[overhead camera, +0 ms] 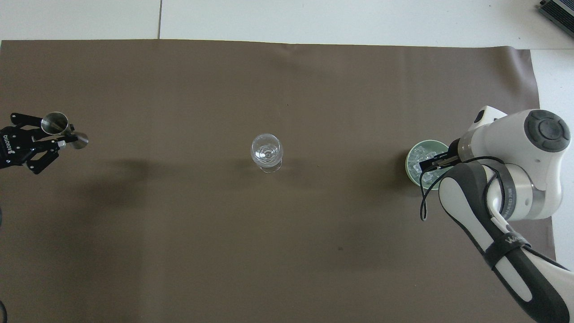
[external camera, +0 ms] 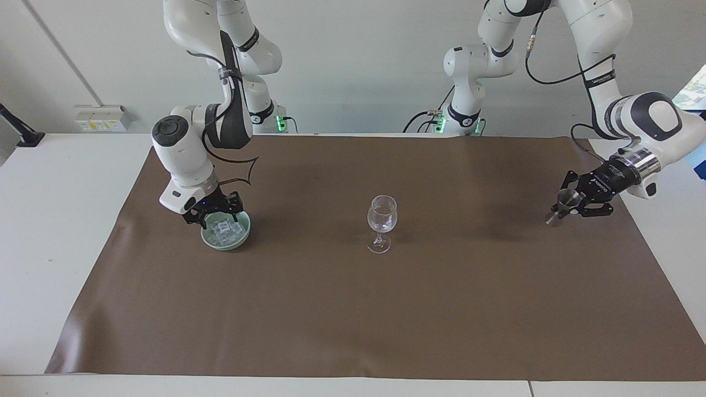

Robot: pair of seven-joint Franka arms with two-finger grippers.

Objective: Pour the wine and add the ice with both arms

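A clear stemmed glass [external camera: 381, 215] [overhead camera: 267, 151] stands upright mid-mat. The ice [external camera: 226, 230] [overhead camera: 418, 164] lies as small clear cubes in a pale green bowl [external camera: 246, 226] [overhead camera: 408, 158] toward the right arm's end. My right gripper [external camera: 213, 218] [overhead camera: 427, 163] is just above the bowl, over the cubes. Toward the left arm's end of the mat, my left gripper [external camera: 563, 207] [overhead camera: 63, 137] hangs in the air, shut on a tilted steel jigger [external camera: 565, 197] [overhead camera: 54, 122]. Wine is out of view.
A brown mat [external camera: 353, 309] [overhead camera: 269, 251] covers most of the white table. A black object [external camera: 16, 132] sits at the table's edge past the right arm's end.
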